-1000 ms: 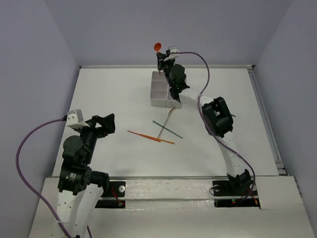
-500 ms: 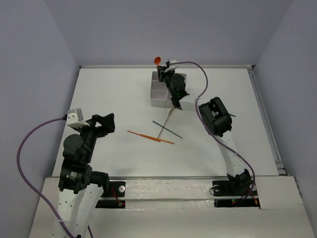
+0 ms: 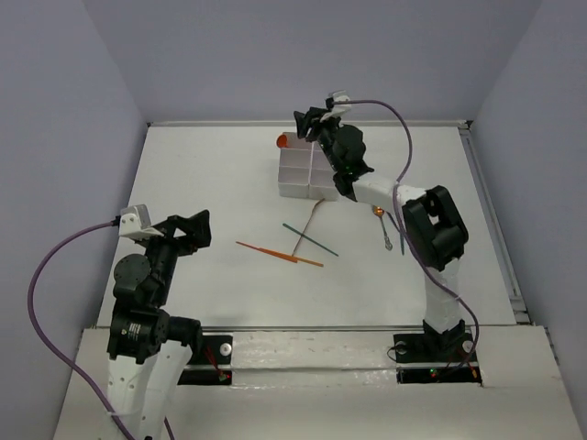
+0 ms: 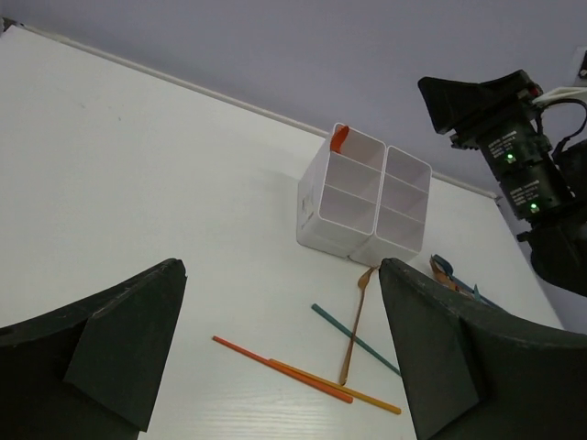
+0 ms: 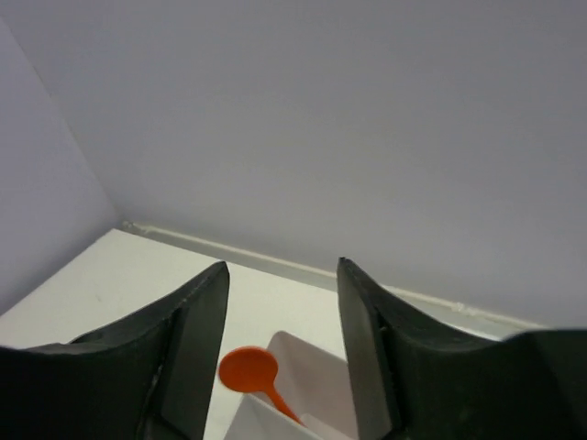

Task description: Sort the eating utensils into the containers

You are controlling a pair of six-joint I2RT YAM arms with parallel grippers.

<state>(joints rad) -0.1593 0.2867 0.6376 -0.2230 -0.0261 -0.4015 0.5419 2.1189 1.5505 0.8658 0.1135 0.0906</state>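
Top external: spread, empty right gripper (image 3: 308,123) above white box (image 3: 295,189); orange spoon (image 3: 282,140) in its 11 o'clock compartment. Spread, empty left gripper (image 4: 280,275) at 9 o'clock.

The orange spoon (image 3: 282,140), which 1 second ago was pinched in the right gripper (image 5: 282,284) with its bowl held high above the white box (image 3: 293,190), now stands on its own in the box's far-left compartment, bowl up and leaning over the far-left corner. The gripper has let go of it: its 2 fingers, closed before, are spread apart with nothing between them, and it has lifted off the box toward the right. The right arm (image 3: 431,229) has swung its elbow further right, uncovering 2 utensils on the table beside it, an orange-tipped utensil (image 3: 378,212) and a teal utensil (image 3: 390,235).
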